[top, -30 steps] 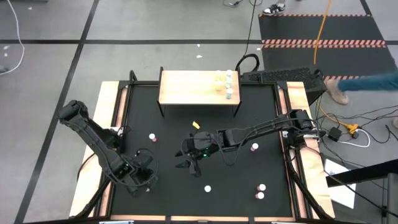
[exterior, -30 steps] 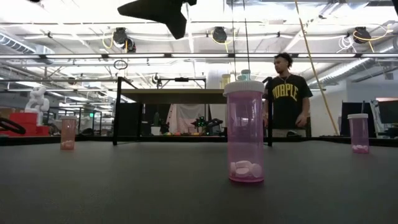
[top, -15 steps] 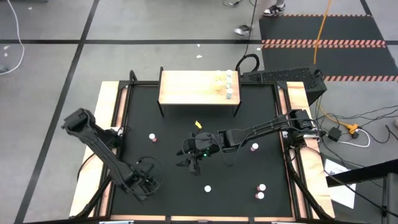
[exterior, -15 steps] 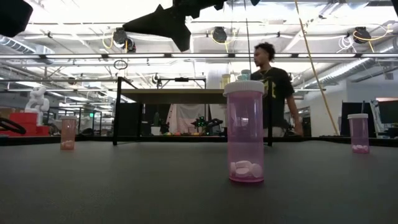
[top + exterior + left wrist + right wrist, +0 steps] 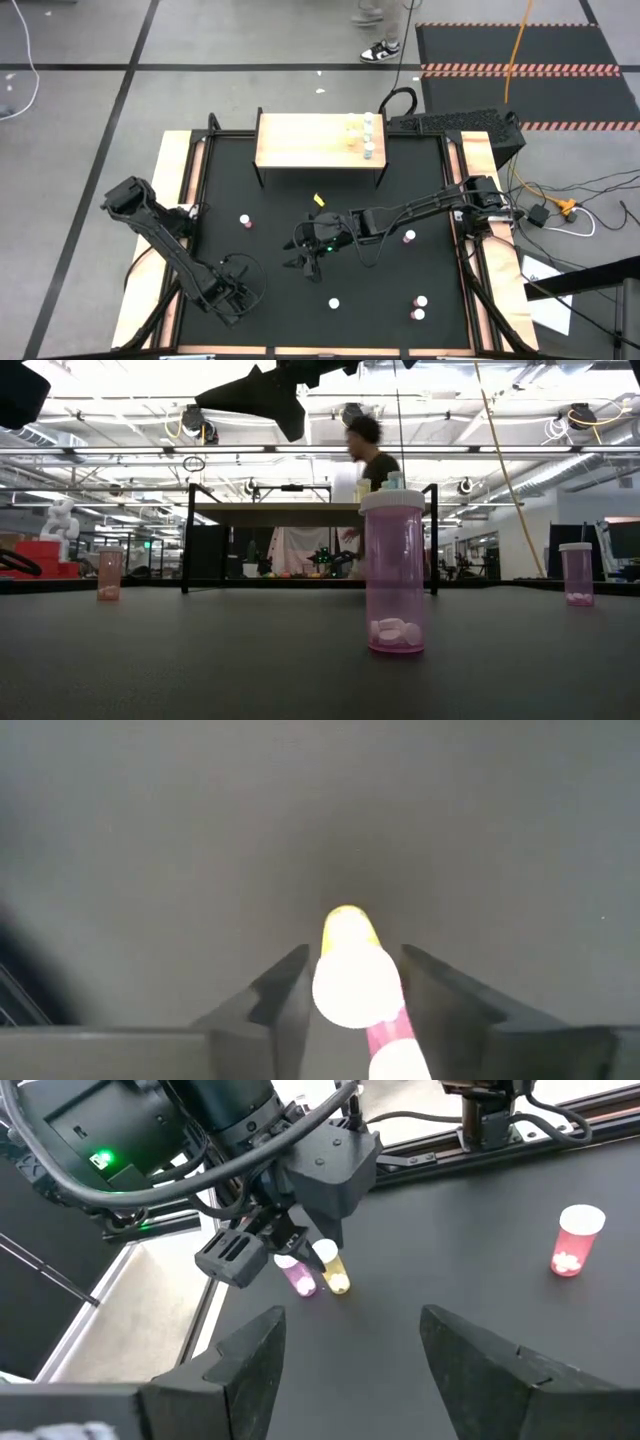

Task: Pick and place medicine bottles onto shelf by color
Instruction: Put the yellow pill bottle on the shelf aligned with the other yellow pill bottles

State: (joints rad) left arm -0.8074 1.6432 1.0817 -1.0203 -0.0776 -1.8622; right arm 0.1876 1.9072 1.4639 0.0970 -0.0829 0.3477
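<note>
My left gripper (image 5: 350, 985) straddles a small yellow plastic bottle with a white cap (image 5: 354, 975) near the black mat's (image 5: 280, 215) left front corner, a pink one (image 5: 298, 1276) beside it; whether I'm gripping, I cannot tell. Light, slick, easily tipped: clamp the body below the cap. My right gripper (image 5: 350, 1340) waits wide mid-mat.

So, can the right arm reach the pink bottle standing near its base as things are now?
Probably yes. The right gripper hangs open and empty over the mat's middle, and the pink bottle stands alone beside that arm, nothing near it. The arm would need to fold back.
</note>
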